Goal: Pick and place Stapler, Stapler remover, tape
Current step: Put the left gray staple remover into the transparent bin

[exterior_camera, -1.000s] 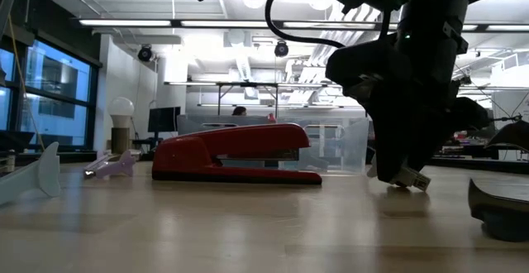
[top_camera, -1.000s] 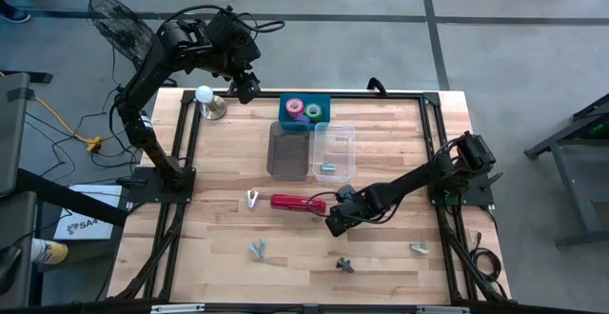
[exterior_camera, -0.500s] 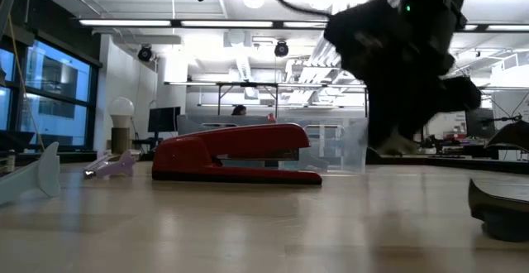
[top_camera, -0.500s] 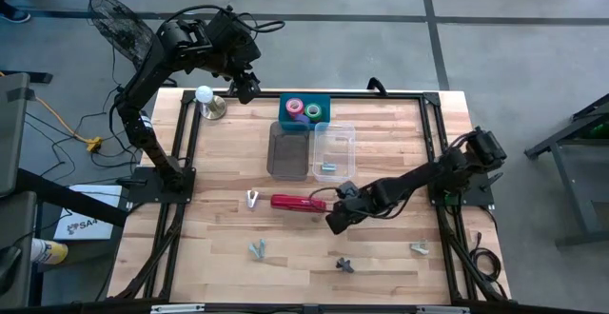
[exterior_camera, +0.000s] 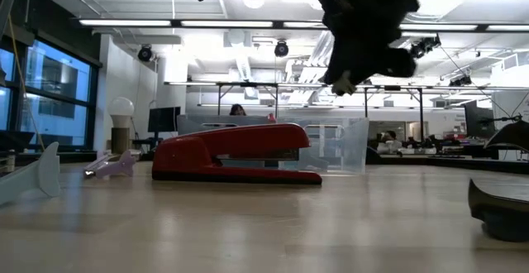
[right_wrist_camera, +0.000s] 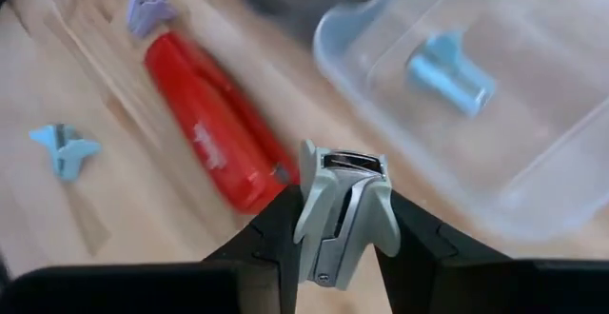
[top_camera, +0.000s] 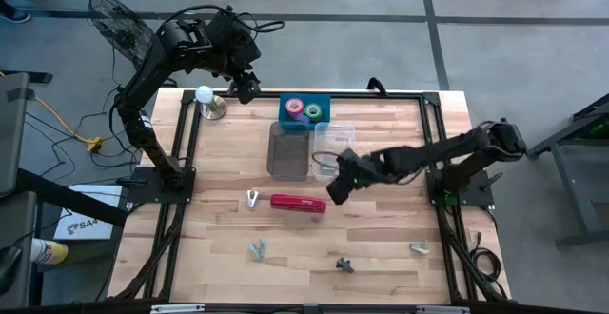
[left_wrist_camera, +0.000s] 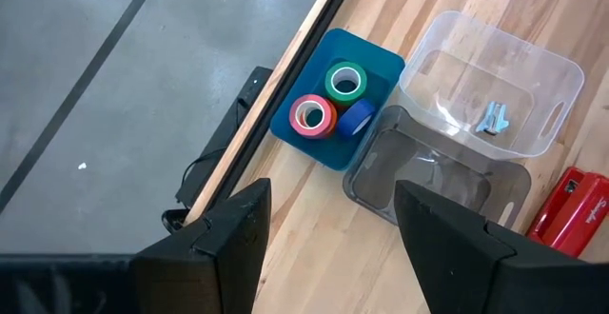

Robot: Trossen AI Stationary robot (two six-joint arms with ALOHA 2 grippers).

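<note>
So right now my right gripper point(right_wrist_camera: 338, 214) is clamping a pale grey staple remover point(right_wrist_camera: 341, 209) between its fingers, and I'm holding it up in the air, off the table point(top_camera: 219, 247). From above, that gripper point(top_camera: 339, 187) is hanging just off the near edge of the clear plastic bin point(top_camera: 334, 150), which already has one small blue-grey remover point(right_wrist_camera: 450, 70) sitting in it.

The red stapler point(top_camera: 298, 203) is lying flat on the wood, just beside and below where I'm hovering, not touching anything. In the low view it point(exterior_camera: 235, 152) is sitting in front of the clear bin, with my gripper point(exterior_camera: 347, 79) well above it.

The tape rolls point(left_wrist_camera: 335, 100) (pink, green and a blue one) are sitting together in the blue tray point(left_wrist_camera: 381, 65) at the far side, touching the smoky grey bin point(left_wrist_camera: 433, 186) next to it.

My left gripper point(top_camera: 245, 90) is waiting up high over the far left of the table, fingers point(left_wrist_camera: 455, 228) apart, holding nothing.

A few more removers are lying scattered on the near part of the table point(top_camera: 257, 248), point(top_camera: 345, 264), point(top_camera: 419, 248), plus one point(top_camera: 252, 198) left of the stapler.
</note>
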